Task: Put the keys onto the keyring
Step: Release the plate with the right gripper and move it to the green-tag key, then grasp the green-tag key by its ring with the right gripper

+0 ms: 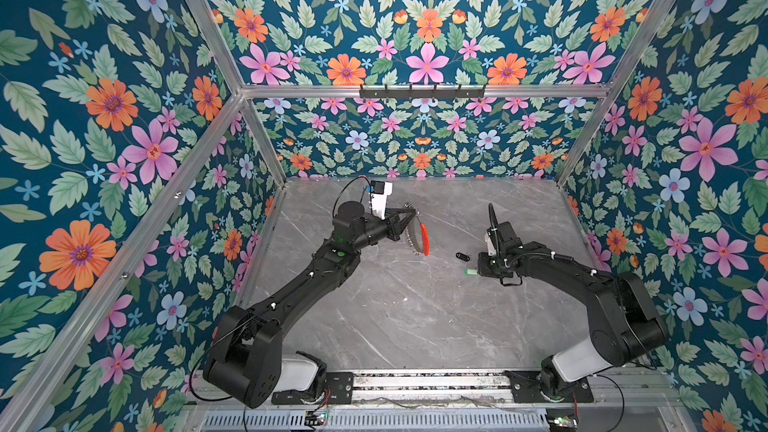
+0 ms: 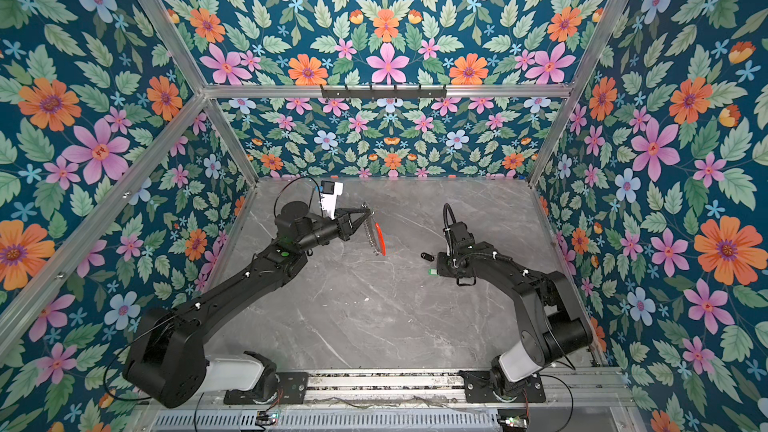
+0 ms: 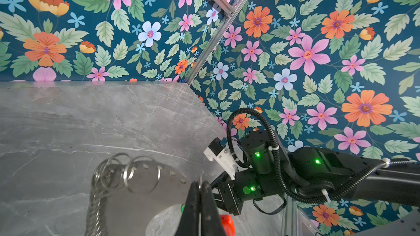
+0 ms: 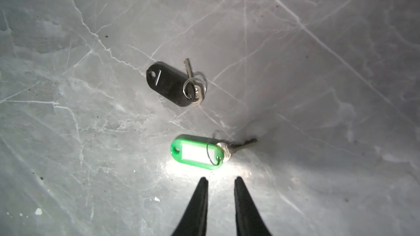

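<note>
Both top views show the left gripper (image 1: 410, 213) on the left, over the grey table (image 1: 415, 326). Its two fingers are pressed together on the keyring (image 1: 423, 238) and pinch one end of its rim. The keyring is held up on its edge, with the red part on the side away from the arm. In the left wrist view, little silver rings (image 3: 136, 173) hang along its rim. To the right, the black key (image 1: 462, 257) lies flat on the table. The green key (image 1: 471, 272) lies near it, closer to the front, and they do not touch. The right gripper (image 4: 220, 179) is low over the table, just beside the green key. Its fingers are a little apart, with nothing between them.
</note>
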Tool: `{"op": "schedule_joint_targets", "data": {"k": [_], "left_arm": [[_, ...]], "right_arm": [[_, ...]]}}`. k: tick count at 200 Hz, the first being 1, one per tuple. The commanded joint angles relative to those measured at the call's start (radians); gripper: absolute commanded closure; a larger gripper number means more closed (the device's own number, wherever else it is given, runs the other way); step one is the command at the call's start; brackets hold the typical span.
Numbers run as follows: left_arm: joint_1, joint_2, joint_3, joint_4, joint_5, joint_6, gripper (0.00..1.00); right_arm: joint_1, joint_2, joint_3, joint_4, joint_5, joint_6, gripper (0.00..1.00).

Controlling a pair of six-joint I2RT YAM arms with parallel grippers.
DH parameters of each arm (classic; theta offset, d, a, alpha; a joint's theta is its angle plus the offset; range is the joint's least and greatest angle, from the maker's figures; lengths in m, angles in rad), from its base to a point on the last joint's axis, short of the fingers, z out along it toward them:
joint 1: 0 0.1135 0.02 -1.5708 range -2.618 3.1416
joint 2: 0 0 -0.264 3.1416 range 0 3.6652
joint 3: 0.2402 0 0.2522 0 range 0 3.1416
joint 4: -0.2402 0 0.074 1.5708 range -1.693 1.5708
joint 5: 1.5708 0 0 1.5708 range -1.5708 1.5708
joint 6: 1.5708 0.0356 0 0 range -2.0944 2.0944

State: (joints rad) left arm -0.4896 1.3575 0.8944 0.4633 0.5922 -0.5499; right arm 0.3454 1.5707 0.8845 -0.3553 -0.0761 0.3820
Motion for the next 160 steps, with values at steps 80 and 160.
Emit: {"op": "schedule_joint_targets", "data": {"k": [80, 160], "left_arm": [[-0.009, 0.057, 0.078, -0.017, 0.041, 0.041, 1.0], [-0.01, 0.065, 0.092, -0.025, 0.057, 0.048, 1.0]], "right_arm": [[0.02, 0.08, 0.048, -0.014, 0.046, -0.067, 0.76], [0.029, 0.142, 0.077, -0.028, 0.049, -0.072, 0.82]]}}
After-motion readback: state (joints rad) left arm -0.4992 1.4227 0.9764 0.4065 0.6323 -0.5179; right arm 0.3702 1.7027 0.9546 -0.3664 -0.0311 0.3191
